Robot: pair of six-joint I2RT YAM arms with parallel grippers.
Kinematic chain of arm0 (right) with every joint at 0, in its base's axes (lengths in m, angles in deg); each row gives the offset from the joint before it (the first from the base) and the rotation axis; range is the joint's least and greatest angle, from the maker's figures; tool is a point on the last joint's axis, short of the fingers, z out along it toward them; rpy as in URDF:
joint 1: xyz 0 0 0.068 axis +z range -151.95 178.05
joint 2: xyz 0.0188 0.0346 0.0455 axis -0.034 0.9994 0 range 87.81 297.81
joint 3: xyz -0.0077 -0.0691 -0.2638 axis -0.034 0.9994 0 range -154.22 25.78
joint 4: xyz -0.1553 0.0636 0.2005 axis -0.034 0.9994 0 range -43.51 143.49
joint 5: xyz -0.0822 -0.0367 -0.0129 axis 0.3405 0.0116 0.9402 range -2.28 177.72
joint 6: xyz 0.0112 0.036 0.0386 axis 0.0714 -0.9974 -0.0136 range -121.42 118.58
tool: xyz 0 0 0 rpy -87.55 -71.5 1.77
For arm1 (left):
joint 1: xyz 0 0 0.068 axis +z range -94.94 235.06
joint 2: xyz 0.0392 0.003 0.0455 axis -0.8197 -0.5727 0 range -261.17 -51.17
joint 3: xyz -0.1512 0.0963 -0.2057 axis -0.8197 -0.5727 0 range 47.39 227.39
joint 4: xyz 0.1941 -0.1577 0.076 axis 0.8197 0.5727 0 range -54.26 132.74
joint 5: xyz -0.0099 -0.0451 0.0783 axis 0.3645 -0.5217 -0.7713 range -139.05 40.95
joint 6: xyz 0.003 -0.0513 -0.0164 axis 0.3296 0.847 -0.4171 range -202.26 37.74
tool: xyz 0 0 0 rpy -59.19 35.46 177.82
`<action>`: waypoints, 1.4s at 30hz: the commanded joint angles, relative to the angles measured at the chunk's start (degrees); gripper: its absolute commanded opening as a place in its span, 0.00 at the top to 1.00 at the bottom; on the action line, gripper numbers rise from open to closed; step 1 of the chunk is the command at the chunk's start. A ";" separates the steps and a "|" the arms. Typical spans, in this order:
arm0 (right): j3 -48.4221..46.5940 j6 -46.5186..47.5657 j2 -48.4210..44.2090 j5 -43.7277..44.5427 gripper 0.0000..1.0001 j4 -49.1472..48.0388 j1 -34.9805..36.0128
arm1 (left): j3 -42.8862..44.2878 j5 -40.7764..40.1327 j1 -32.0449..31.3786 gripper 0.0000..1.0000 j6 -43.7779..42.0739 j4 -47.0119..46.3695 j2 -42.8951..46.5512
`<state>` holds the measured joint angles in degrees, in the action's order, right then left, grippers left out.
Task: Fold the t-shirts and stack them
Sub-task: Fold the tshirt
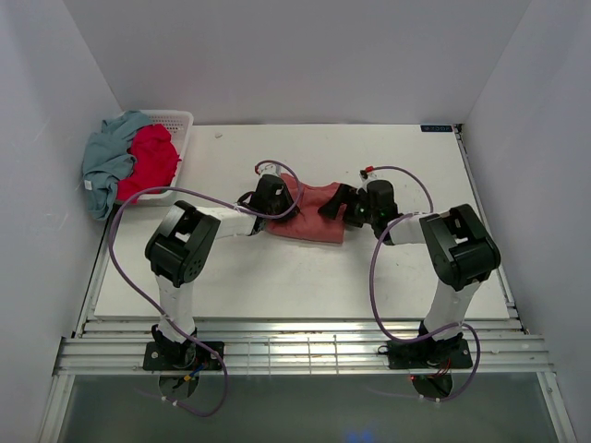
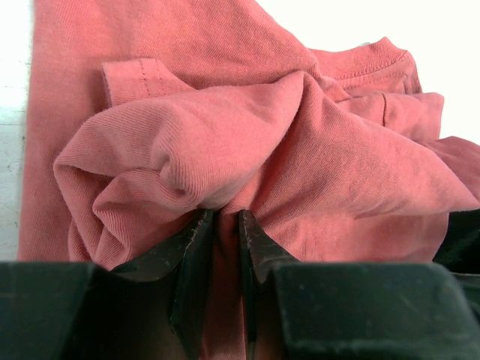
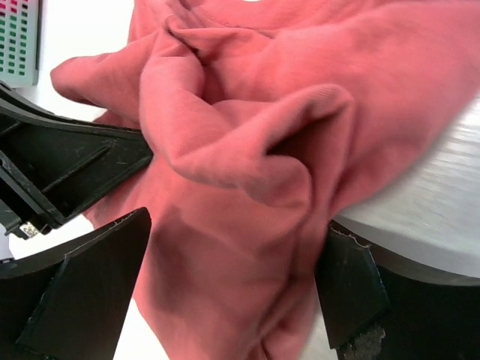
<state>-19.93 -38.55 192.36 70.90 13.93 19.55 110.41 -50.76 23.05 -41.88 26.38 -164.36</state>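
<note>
Left end effector point(image 2: 221, 217) has its jaws pressed nearly together, pinching a raised fold of the salmon-red t-shirt point(image 2: 225, 135). The right end effector point(image 3: 236, 225) stands spread wide, with bunched cloth between its fingers but not clamped. That shirt lies crumpled at the middle of the tabletop point(image 1: 277, 277), between the two arms. It looks light, limp cotton that will sag, drag and wrinkle rather than keep a shape, so a single pinch likely lifts only a bunch. Firmer places to take hold would be the ribbed collar, a sleeve hem or the bottom corners, one per arm and held apart to keep the cloth taut. Nothing hard lies beside it, though the two end effectors sit close together and could crowd each other. Farther off, at the far left corner, the white lattice basket point(image 1: 180, 120) holds the crimson t-shirt point(image 1: 152, 161), and the grey-blue t-shirt point(image 1: 106, 157) drapes over its left rim, well apart from the work.
</note>
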 commanded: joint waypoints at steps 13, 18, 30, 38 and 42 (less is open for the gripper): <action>-4.91 2.58 3.55 5.30 0.21 8.03 5.31 | -4.05 -0.13 -0.60 0.68 -1.27 15.61 -2.57; -7.19 5.30 3.90 7.32 0.79 11.63 5.31 | -3.70 0.05 -0.60 0.68 -1.36 15.43 -2.57; -19.03 14.96 3.03 15.67 0.92 25.25 5.31 | 0.41 -4.77 -0.60 0.48 -6.71 13.41 7.53; -35.05 25.51 3.55 24.99 0.92 38.09 4.61 | 9.66 -5.76 1.16 0.39 -10.15 19.91 12.37; -38.31 27.10 4.87 27.27 0.92 40.29 2.07 | 8.26 -5.84 1.60 0.39 -10.15 20.18 15.88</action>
<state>-55.17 -15.14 196.10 93.39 50.98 23.70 118.37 -55.68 24.21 -50.87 43.82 -153.32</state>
